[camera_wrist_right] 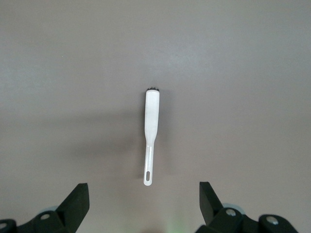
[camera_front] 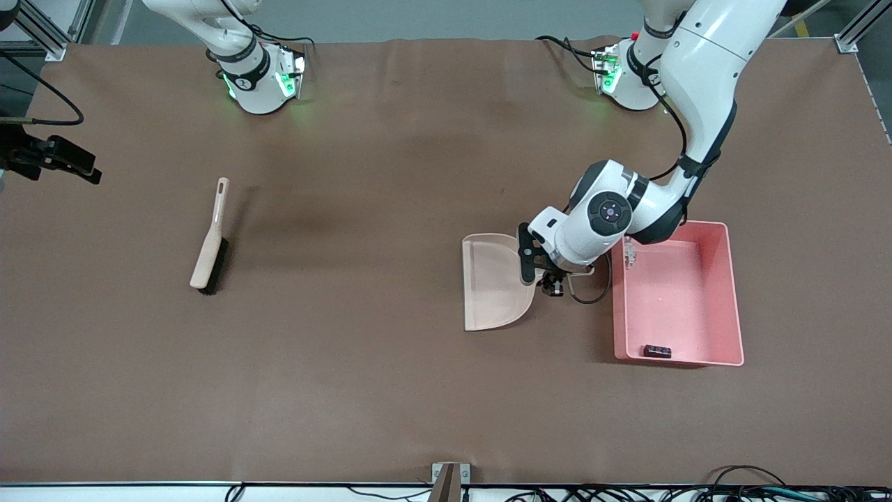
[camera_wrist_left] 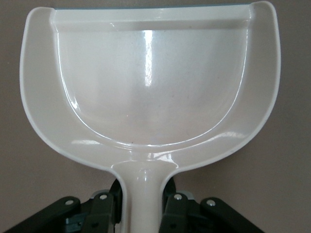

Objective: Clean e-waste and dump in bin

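Now the left gripper (camera_front: 547, 268) clasps the dustpan (camera_front: 491, 279) handle beside the bin (camera_front: 732, 293); a dark part (camera_front: 657, 351) lies inside; right gripper (camera_wrist_right: 144, 204) waits spread over the brush (camera_wrist_right: 151, 128); next, release.

A beige dustpan (camera_front: 491, 282) is held just above the brown table (camera_front: 362, 362), well apart from a beige brush (camera_front: 210, 240) with dark bristles toward the right arm's end.
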You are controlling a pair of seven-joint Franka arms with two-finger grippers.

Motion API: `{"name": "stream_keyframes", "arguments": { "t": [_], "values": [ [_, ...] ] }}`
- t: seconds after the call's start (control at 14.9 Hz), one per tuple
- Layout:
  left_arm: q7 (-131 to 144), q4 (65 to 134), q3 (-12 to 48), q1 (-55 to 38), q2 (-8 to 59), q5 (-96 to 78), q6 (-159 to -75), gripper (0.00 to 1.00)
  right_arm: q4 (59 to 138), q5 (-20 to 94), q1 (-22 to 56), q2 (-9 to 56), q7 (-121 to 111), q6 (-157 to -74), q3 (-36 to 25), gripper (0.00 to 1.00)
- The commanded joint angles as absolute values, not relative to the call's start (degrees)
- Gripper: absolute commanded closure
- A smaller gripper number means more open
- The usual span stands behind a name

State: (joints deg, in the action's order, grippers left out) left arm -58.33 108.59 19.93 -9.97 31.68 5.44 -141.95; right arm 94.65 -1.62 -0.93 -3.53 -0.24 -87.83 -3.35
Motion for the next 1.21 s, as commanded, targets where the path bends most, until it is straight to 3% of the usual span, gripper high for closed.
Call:
{"name": "stream_keyframes", "arguments": {
  "t": [0.0,0.74,0.94,1.07,1.14],
  "values": [
    [-57.7,109.1,19.9,-11.0,31.5,5.2,-143.4,0.97,96.2,-2.1,-1.3,-5.2,-0.8,-87.5,-3.1,0.00],
    [-58.5,107.8,19.4,-12.3,33.7,7.6,-146.3,0.88,96.2,-2.0,-1.2,-5.4,-0.8,-86.3,-3.1,0.00],
    [-58.4,107.0,19.2,-12.7,34.7,8.5,-146.3,0.82,96.1,-1.9,-1.2,-5.2,-0.9,-86.7,-3.1,0.00],
    [-58.4,106.4,19.2,-12.7,34.9,8.9,-146.4,0.69,96.1,-1.9,-1.1,-5.2,-0.9,-86.7,-3.1,0.00],
    [-58.1,106.2,19.2,-12.7,35.0,8.9,-146.5,0.45,96.1,-1.8,-1.2,-5.2,-0.9,-86.7,-3.1,0.00]
  ]
}}
